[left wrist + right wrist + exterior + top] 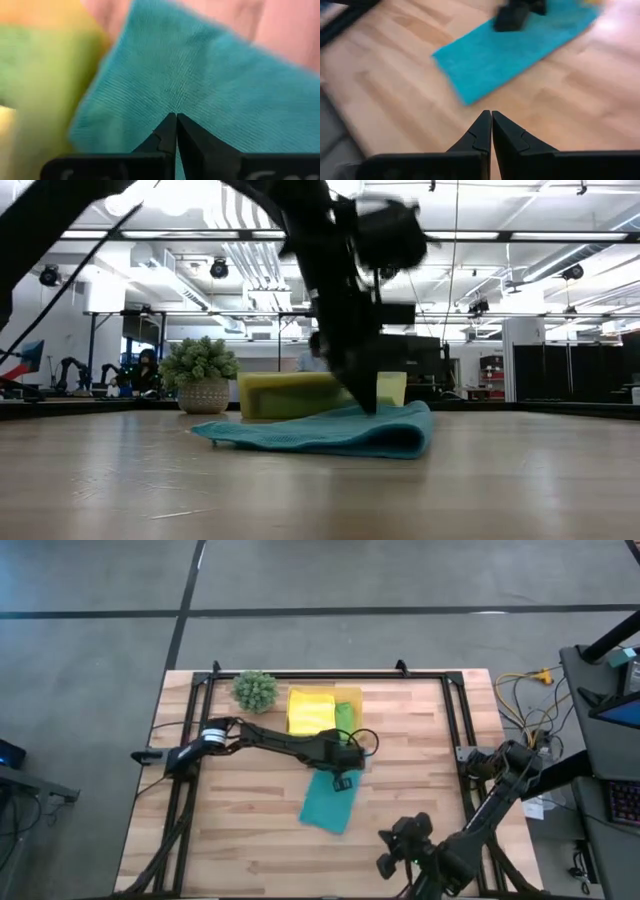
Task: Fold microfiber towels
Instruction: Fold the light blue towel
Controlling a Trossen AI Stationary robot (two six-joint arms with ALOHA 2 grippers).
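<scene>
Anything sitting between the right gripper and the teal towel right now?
Nothing: in the right wrist view only bare wooden table lies between the shut right gripper and the teal towel. The high view agrees.

Folded towel: teal
Tray: yellow — towel in it lime green
Bench: pale wood planks
Arms: black

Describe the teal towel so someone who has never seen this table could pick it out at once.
Start at the wooden table and find the yellow tray near its far edge, beside the small potted plant. The teal towel lies flat on bare wood just in front of that tray, under the left tool. Unlike the yellow towel and lime green towel, it lies outside the tray.
</scene>
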